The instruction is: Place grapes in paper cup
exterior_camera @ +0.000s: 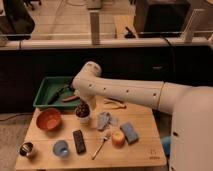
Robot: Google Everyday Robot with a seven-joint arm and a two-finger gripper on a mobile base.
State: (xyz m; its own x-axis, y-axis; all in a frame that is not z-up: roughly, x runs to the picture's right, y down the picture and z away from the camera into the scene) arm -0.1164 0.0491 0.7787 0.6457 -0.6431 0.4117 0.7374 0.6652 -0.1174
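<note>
The grapes point(81, 109), a dark bumpy bunch, sit in the mouth of the white paper cup point(84, 120), which stands upright near the middle of the wooden table point(145, 150). My gripper point(89, 101) hangs below the white arm's bend, right above and slightly behind the grapes. It is largely hidden by the arm. I cannot tell whether it touches the bunch.
A green tray point(46, 95) with tools stands at the back left. An orange bowl point(48, 120), a black remote point(79, 141), a light blue cup point(61, 148) and a metal cup point(27, 149) are on the left. A grey cloth point(105, 120), fork point(100, 146), orange fruit point(118, 138) and blue sponge point(129, 132) lie to the right.
</note>
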